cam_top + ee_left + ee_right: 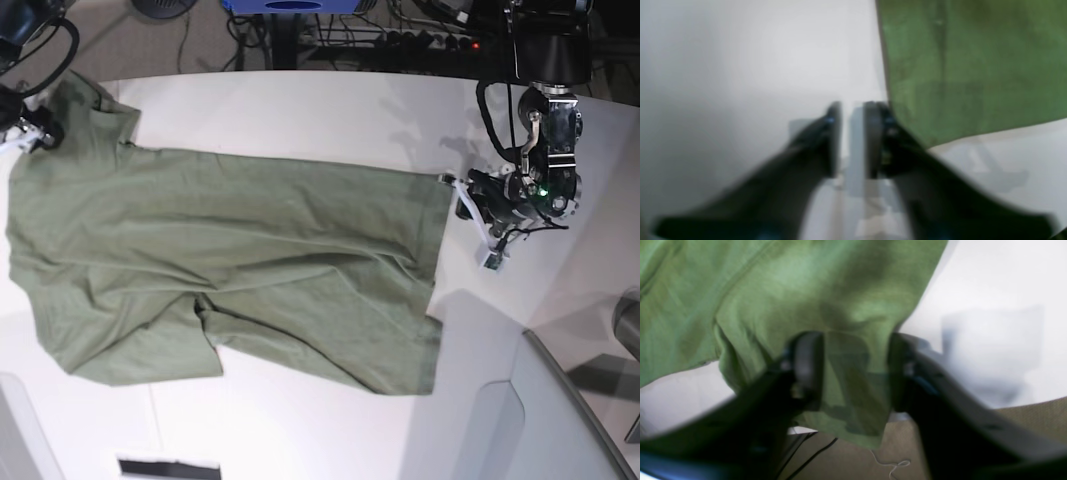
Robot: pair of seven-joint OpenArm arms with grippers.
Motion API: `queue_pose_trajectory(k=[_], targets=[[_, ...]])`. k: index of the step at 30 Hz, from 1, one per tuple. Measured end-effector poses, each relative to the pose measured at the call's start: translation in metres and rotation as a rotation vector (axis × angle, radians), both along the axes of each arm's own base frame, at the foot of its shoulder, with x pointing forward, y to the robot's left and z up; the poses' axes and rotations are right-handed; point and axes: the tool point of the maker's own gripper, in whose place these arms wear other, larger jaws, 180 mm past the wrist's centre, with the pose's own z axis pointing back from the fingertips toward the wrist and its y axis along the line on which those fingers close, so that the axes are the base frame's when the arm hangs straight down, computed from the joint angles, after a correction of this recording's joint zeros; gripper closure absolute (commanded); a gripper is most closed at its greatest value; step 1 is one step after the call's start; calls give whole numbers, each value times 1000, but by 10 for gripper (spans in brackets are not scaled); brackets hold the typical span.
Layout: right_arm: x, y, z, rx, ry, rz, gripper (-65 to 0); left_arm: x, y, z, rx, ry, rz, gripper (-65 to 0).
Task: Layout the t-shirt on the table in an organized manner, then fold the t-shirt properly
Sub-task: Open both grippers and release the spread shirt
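While the left tool (852, 140) hovers parted beside the t-shirt (230, 270), the right tool (856, 370) straddles cloth, parted.

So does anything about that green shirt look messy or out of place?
Yes. The t-shirt isn't flat: the body is creased and bunched near its near side, and the far corner by the right gripper hangs over the table edge.

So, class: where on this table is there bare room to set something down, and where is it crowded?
Bare white table runs along the far edge beyond the t-shirt, and along the near edge below its hem. A smaller bare patch lies between the shirt's right edge and the grey panel. It is crowded at the shirt's right edge by the left gripper, and at the far left corner.
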Motion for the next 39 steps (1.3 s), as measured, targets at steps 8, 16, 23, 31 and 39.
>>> queue_pose_trajectory(k=[8, 16, 23, 31, 39], targets=[[-4, 5, -3, 14, 21, 5, 0, 2, -18, 21, -323, -46, 99, -318], [-4, 5, -3, 14, 21, 6, 0, -29, -24, 7, -411, 16, 140, -308], [-4, 5, -3, 15, 21, 6, 0, -40, -12, -12, -470, -15, 284, -308], [-4, 5, -3, 14, 21, 9, 0, -43, -7, -17, -502, -28, 337, -316], [-4, 5, -3, 14, 22, 9, 0, -40, -25, -19, -552, -40, 352, -309]])
